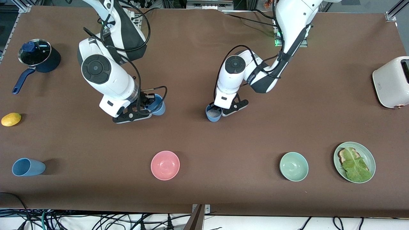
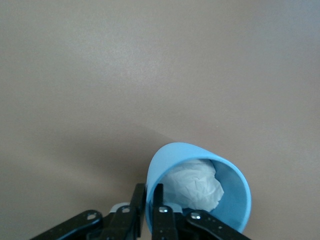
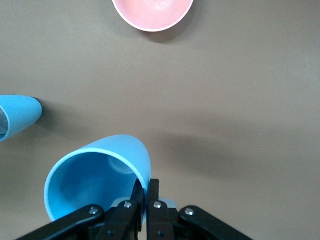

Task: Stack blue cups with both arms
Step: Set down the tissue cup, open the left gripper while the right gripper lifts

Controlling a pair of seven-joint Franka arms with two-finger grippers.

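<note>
The white toaster at the left arm's end of the table is cut off by the front view's edge. The right wrist view shows only part of the pink round bowl. White crumpled filling hides the bottom of the light-blue plastic cup pinched by the left gripper.

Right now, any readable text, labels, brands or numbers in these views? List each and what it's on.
No text reads in full.
Left arm: a line of dark lettering on the white link, too small to read.
Toaster: a small dark mark on its side, too small to read.
Cup in the left tool, cup in the right tool, pink bowl, green bowl: no print.
</note>
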